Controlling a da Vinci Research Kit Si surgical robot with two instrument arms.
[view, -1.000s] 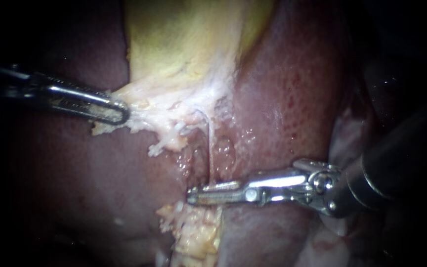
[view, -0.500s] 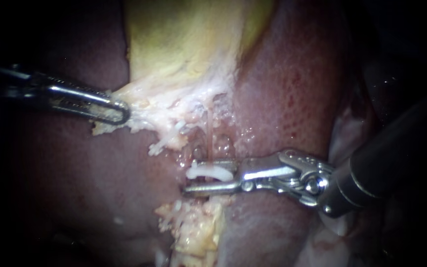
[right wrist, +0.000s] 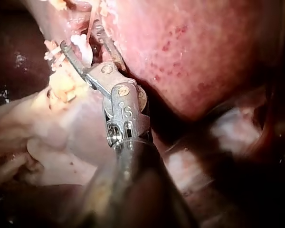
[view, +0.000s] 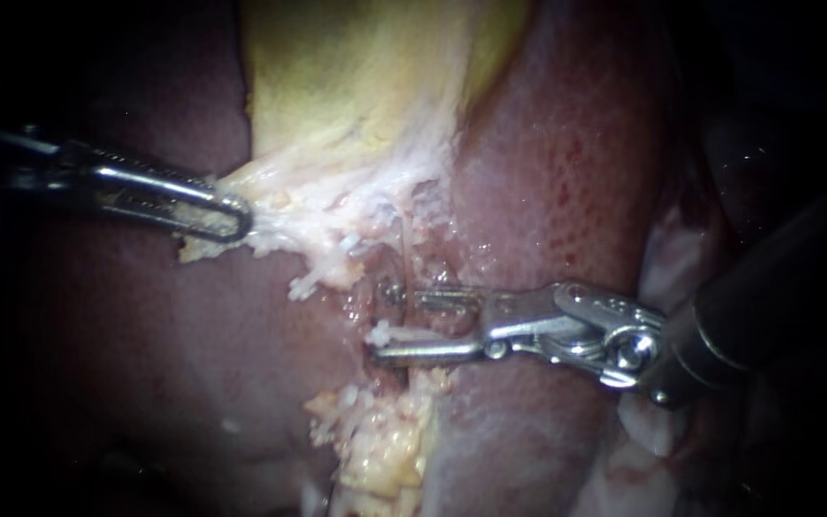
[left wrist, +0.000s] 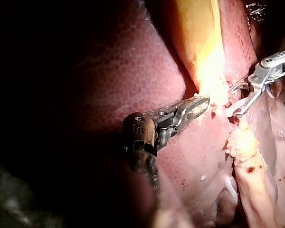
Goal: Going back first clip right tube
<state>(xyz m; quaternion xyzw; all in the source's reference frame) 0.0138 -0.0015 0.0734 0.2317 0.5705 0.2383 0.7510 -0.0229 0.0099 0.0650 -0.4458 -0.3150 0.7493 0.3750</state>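
Note:
My right instrument [view: 383, 324] lies across a thin pale tube [view: 402, 251] that runs down from the gallbladder [view: 356, 86]. Its jaws stand open, and a white clip [view: 387, 335] sits between them on the tube. The right wrist view shows the same instrument [right wrist: 81, 42] with the clip [right wrist: 83, 45] lying near the lower jaw. My left instrument [view: 234, 216] is shut on the gallbladder's pale frayed edge and holds it out to the left. In the left wrist view that instrument [left wrist: 200, 101] grips the same edge, with the clip [left wrist: 232, 111] just beyond it.
Dark red liver [view: 567, 172] surrounds the tube on both sides. A lump of yellow fatty tissue [view: 380, 450] lies just below the right instrument's jaws. Pale folds of tissue [view: 653, 431] sit under the right shaft.
The right instrument's jaws were shut across the tube 1 s ago. They have since opened, showing a white clip, and the instrument has drawn back slightly to the right. The left instrument has stayed still.

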